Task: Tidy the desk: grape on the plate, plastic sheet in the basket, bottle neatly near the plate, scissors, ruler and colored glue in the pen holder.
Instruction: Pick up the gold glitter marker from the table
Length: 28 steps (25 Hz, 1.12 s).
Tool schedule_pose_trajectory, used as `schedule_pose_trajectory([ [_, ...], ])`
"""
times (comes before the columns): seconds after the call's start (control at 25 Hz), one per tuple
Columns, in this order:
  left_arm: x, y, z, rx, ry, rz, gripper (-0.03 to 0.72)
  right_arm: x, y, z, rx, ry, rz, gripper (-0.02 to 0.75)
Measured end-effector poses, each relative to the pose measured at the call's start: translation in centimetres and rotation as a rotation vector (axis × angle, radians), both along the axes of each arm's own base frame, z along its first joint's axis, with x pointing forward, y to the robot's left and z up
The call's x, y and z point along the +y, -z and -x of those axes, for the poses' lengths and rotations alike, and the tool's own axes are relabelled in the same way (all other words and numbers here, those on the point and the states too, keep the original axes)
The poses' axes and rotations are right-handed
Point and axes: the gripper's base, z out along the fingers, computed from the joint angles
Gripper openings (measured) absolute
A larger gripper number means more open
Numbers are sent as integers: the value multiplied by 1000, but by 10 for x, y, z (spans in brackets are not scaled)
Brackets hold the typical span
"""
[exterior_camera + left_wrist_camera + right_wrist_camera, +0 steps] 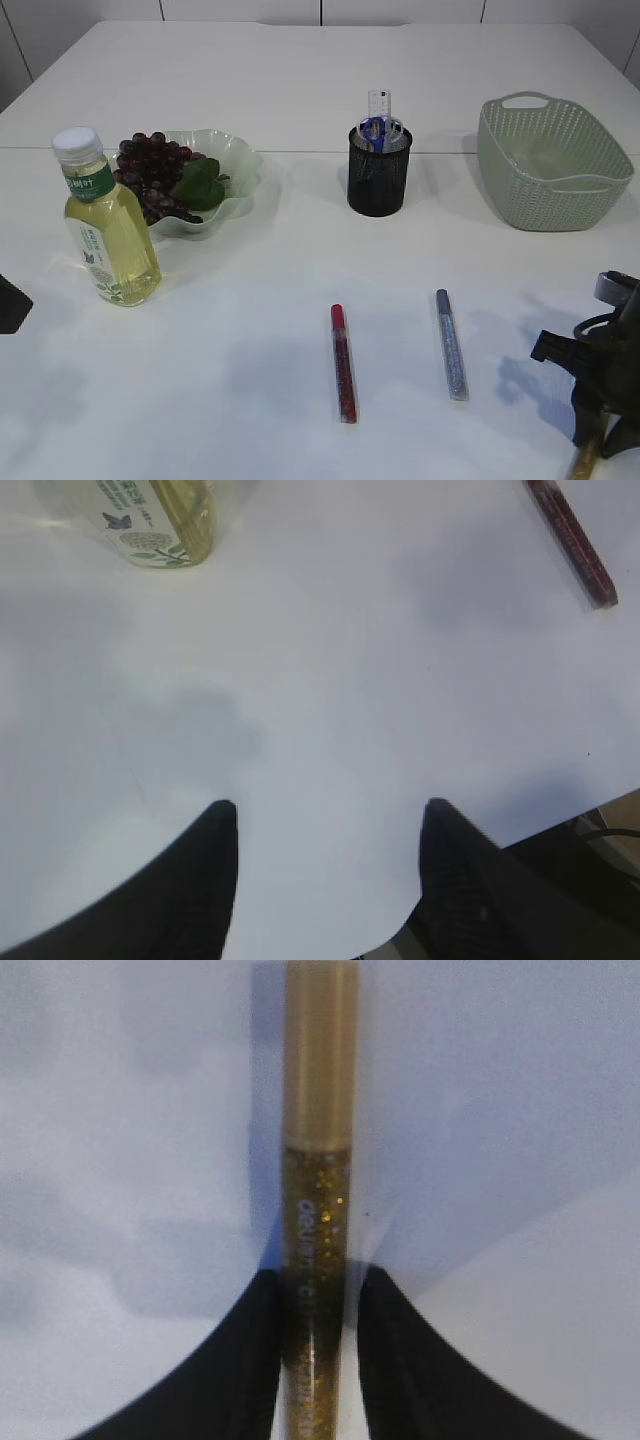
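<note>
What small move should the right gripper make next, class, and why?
Probably close on the gold glue, then lift it and carry it toward the pen holder. The right gripper is still part open around the tube near the table's front edge, while the holder, with scissors and ruler in it, stands farther back.

White table point(300, 90): bottle of yellow liquid point(105, 220) upright front left, touching scalloped plate point(240, 160). Black mesh pen holder point(379, 175) mid-back, green basket point(553, 165) back right. Red glitter glue tube point(343, 362) & silver-blue glitter glue tube point(451, 345) lie near front, apart, approx parallel.
</note>
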Motion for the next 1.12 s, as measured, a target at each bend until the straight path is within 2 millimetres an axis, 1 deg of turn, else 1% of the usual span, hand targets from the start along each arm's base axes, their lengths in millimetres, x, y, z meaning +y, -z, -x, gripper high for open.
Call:
schedule_pose_trajectory([
  [0.28, 0, 0, 0, -1, 0, 0, 425, 0, 0, 0, 3, -26, -1, 102],
  [0.4, 0, 0, 0, -1, 0, 0, 425, 0, -1, 0, 2, -99, -7, 90],
  [0.52, 0, 0, 0, 0, 0, 1, 425, 1, -5, -2, 14, -241, -22, 90],
  [0.68, 0, 0, 0, 1, 0, 3, 425, 3, -21, -14, 45, -438, -50, 89],
  [0.8, 0, 0, 0, 2, -1, 4, 425, 6, -41, -28, 48, -592, -74, 89],
  [0.92, 0, 0, 0, 0, 0, 5, 425, 8, -56, -37, 39, -726, -91, 88],
  [1.0, -1, 0, 0, -2, 0, 6, 425, 8, -65, -40, -5, -781, -88, 87],
  [1.08, -1, -1, -1, -13, 0, 13, 425, 8, -79, -38, -77, -824, -71, 87],
  [1.12, -1, -1, -1, -15, 0, 16, 425, 8, -87, -38, -141, -839, -50, 87],
])
